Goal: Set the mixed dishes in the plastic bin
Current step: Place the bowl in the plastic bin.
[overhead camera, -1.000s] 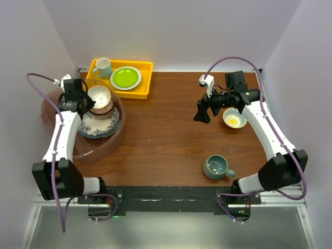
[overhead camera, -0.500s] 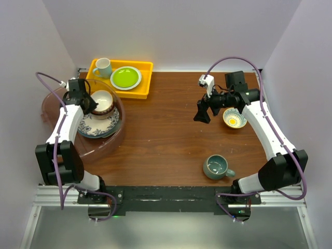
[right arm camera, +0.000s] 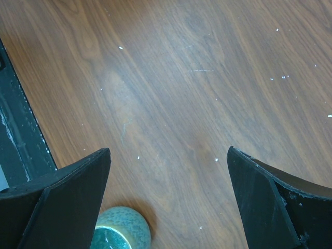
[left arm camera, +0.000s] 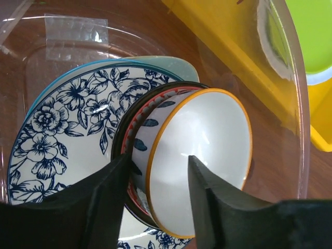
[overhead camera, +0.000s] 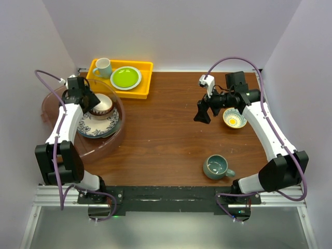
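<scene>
The plastic bin sat at the left of the table, and most of the dishes were already in it. We saw a green tray at the bottom, a blue flowered plate on it, a reddish bowl on the plate, and a cream bowl nested in that. The left gripper straddled the cream bowl's rim, one finger inside and one outside. There was a gap at the inner finger, so we judged its hold loosened and the bowl set down.

A teal mug stood near the front edge on the right, and a small yellow-patterned bowl further back. Both were outside the bin and, by our reckoning, left to move. The right gripper hovered over bare wood beside that bowl, spread wide and empty.

At the back, the yellow tray held a light blue mug and a lime plate.
</scene>
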Available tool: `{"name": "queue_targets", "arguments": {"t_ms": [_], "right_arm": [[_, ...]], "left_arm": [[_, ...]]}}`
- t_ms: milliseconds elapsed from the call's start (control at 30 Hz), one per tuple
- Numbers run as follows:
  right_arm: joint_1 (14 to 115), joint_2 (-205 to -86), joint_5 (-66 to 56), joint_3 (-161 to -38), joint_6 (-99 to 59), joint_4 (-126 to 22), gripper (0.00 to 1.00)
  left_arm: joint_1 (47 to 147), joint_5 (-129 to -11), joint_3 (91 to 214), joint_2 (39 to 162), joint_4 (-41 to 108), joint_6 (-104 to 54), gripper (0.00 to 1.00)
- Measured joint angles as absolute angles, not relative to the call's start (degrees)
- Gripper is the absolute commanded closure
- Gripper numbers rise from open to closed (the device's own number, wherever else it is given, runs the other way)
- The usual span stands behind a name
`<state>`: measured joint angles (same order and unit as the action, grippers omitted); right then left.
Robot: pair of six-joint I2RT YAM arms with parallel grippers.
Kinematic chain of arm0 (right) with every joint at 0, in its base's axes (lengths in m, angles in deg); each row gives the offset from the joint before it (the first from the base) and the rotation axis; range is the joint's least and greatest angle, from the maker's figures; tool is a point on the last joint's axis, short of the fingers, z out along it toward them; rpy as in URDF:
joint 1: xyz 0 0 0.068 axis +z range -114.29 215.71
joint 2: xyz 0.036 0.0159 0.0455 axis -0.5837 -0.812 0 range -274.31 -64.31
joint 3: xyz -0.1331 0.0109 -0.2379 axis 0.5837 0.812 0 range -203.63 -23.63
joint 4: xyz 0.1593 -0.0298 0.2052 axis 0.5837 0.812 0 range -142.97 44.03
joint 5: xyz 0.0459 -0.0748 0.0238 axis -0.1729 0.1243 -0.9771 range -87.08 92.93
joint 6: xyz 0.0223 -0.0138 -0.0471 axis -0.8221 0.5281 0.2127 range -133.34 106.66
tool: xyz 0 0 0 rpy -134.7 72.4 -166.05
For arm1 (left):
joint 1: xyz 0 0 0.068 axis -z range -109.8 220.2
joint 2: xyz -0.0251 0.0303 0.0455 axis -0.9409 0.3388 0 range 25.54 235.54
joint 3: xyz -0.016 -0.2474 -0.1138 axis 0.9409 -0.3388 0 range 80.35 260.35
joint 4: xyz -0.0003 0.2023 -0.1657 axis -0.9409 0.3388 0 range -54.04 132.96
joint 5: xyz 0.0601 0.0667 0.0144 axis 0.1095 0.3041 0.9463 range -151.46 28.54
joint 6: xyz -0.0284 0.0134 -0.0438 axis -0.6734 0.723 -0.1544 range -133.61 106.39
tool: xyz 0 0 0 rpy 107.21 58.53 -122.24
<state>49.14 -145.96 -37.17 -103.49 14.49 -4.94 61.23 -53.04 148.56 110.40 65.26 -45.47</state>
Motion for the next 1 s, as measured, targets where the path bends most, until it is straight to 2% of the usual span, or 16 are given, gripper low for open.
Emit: {"name": "queue_targets", "arguments": {"t_ms": [167, 267, 767, 1000], "right_arm": [[49.14, -145.61, -37.11, -103.42, 14.56, -4.92, 0.02], [49.14, -145.61, -36.97, -103.42, 14.73, -4.79, 0.02], [48.13, -145.61, -34.42, -103.42, 16.28, -3.24, 0.02], [45.77, -145.61, -33.46, -103.16, 16.52, -2.98, 0.02]], "left_arm": [[61.2, -52.95, 149.5, 109.94, 66.09, -45.18, 0.2], [61.2, -52.93, 149.98, 108.95, 67.42, -44.92, 0.15], [60.5, -57.3, 150.66, 98.33, 70.22, -43.94, 0.0], [60.48, -62.98, 151.09, 94.44, 70.33, -43.89, 0.0]]}}
